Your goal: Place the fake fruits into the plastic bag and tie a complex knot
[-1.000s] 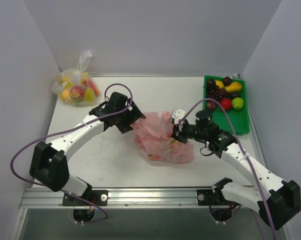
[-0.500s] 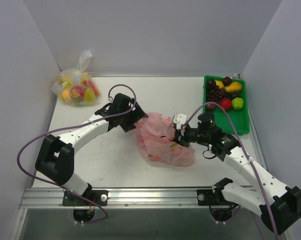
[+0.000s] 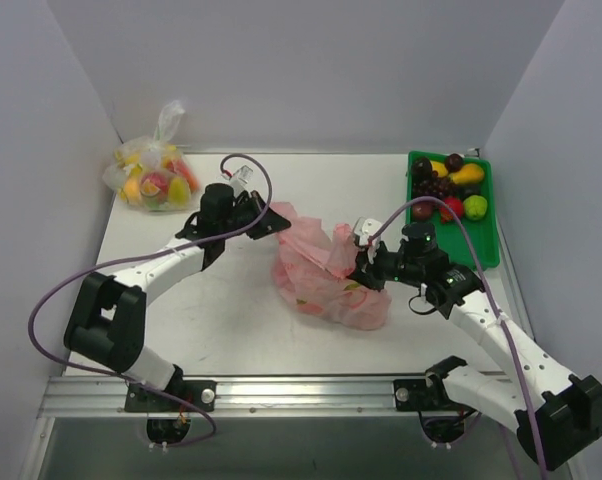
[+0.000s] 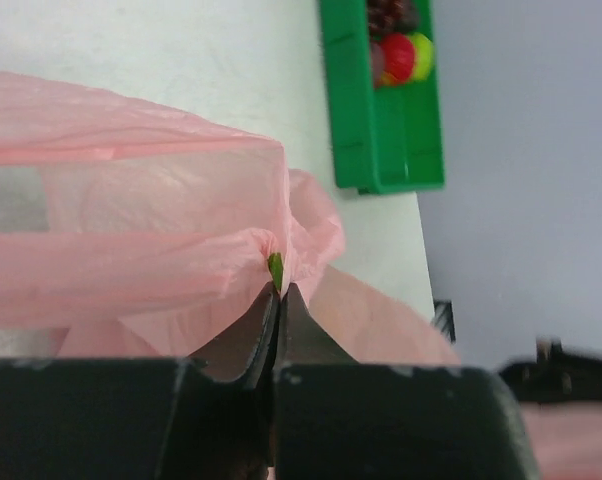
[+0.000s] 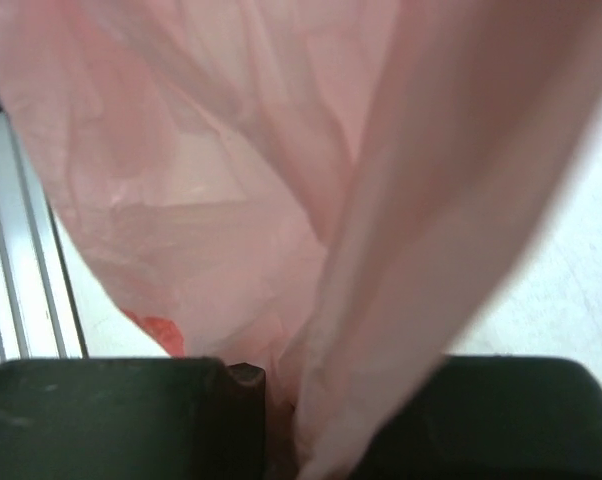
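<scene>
Pale grey walls boxed in a white table [image 3: 181, 300], and we had the pink plastic bag [image 3: 326, 290] slumped near its middle, between the two arms. The left claw [image 3: 273, 222] was up at the bag's far-left corner. The left wrist view settled the grip for us: fingers [image 4: 306, 345] pressed flat together, a fold of pink film nipped at their tips, and a small green sliver [image 4: 276, 268] peeking out right at the pinch. From there a band of plastic pulled away towards the left of that view.

Over on the bag's right side we found the right claw [image 3: 364, 262] tight against the film. Its own camera was almost filled with pink. A strip of the bag ran down between the two black fingers [image 5: 111, 415], which stood narrow with plastic caught between them. A red patch [image 5: 156, 335] glowed through the film nearby.

Some of the fake fruits [image 3: 446, 190] we could see sat in the green tray [image 3: 478, 247] at the far right, well apart from the bag. In the far-left corner, a clear bag of fruit [image 3: 153, 180] lay beside the wall.
</scene>
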You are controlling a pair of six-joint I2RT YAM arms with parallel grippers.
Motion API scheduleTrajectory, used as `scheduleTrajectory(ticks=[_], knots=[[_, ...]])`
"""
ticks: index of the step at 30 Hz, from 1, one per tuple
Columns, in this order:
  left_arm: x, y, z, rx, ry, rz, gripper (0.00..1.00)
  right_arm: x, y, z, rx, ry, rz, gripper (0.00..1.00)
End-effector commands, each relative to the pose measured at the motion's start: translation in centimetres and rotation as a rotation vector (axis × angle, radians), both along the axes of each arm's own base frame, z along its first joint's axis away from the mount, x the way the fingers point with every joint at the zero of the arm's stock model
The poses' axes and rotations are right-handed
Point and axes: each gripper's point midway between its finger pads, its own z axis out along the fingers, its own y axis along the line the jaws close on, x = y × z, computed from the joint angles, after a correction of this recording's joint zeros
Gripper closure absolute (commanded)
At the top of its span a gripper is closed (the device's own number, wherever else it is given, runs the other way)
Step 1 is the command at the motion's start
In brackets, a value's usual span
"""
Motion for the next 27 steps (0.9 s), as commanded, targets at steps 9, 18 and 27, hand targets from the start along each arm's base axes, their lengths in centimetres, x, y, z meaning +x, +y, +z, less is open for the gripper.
scheduleTrajectory(ticks=[9,18,27], knots=[[-15.3,-0.4,10.2,0.057,-1.181,-0.879,1.00,6.1,-2.9,1.9,0.040,0.310,-0.410,1.00],[-17.1,-0.2,5.6,0.199,-1.270,-1.214,1.00,4.8,-0.9,1.0,-0.017,0.370,-0.372,1.00],[-16.2,3.5,8.1,0.367,-1.132,-0.768,0.36,2.4,-2.6,-0.7,-0.065,0.243,-0.313,1.00]])
